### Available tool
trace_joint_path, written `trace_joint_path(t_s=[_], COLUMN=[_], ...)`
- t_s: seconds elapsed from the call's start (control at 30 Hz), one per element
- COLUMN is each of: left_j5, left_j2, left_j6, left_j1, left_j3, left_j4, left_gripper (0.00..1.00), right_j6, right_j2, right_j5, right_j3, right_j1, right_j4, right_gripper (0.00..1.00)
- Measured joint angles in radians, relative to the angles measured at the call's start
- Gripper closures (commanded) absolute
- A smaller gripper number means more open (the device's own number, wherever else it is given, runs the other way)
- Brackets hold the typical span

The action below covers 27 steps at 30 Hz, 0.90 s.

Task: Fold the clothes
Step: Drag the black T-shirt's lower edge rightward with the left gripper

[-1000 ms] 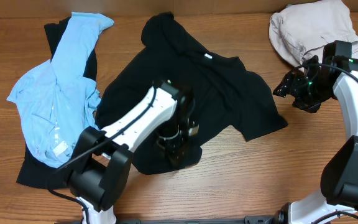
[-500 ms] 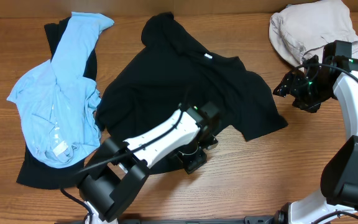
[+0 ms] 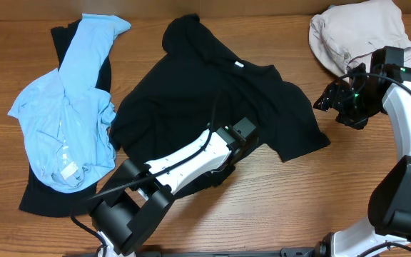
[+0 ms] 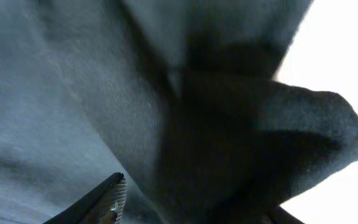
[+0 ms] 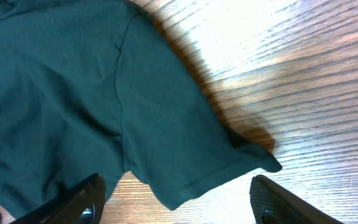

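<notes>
A black short-sleeved cotton T-shirt [image 3: 212,100] lies unfolded and wrinkled in the middle of the bench [image 3: 320,207], collar far, one sleeve pointing right, its near hem bunched. At the left, a crumpled light blue shirt [image 3: 66,121] lies over another black garment [image 3: 38,193]. A beige garment [image 3: 355,32] sits heaped at the far right.
</notes>
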State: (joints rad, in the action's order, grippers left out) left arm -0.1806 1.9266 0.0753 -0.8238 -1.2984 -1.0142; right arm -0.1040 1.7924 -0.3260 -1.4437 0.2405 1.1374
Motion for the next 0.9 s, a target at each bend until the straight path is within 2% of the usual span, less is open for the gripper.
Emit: trace_joint_path(t_s=[0.17,0.23,0.3,0.33,0.53,0.87,0.9], left_j5=[-0.059,-0.074,-0.085,-0.089,-0.089,-0.125,-0.143], left_j2=[0.000,0.000,0.000,0.000,0.000,0.000,0.000], left_j6=[0.059,0.083,0.109,0.119,0.132,0.141,0.152], left_j1=[0.027,0.060,0.100,0.122,0.215,0.227,0.233], left_j3=[0.001,0.001,0.001,0.001,0.001,-0.006,-0.006], left_j4=[0.005,0.004,-0.006,-0.010,-0.023,-0.051,-0.051], left_gripper=[0.45,0.53,0.77,0.94,0.96,0.96,0.93], right_j6=[0.000,0.000,0.000,0.000,0.000,0.000,0.000], right_j2=[0.000,0.000,0.000,0.000,0.000,0.000,0.000], right_j5=[0.000,0.000,0.000,0.000,0.000,0.000,0.000], right_j3=[0.000,0.000,0.000,0.000,0.000,0.000,0.000], right_j1=[0.000,0.000,0.000,0.000,0.000,0.000,0.000], right_j4=[0.000,0.000,-0.001,-0.001,-0.001,0.000,0.000], right_gripper=[0.22,0.22,0.22,0.22,0.22,0.22,0.22])
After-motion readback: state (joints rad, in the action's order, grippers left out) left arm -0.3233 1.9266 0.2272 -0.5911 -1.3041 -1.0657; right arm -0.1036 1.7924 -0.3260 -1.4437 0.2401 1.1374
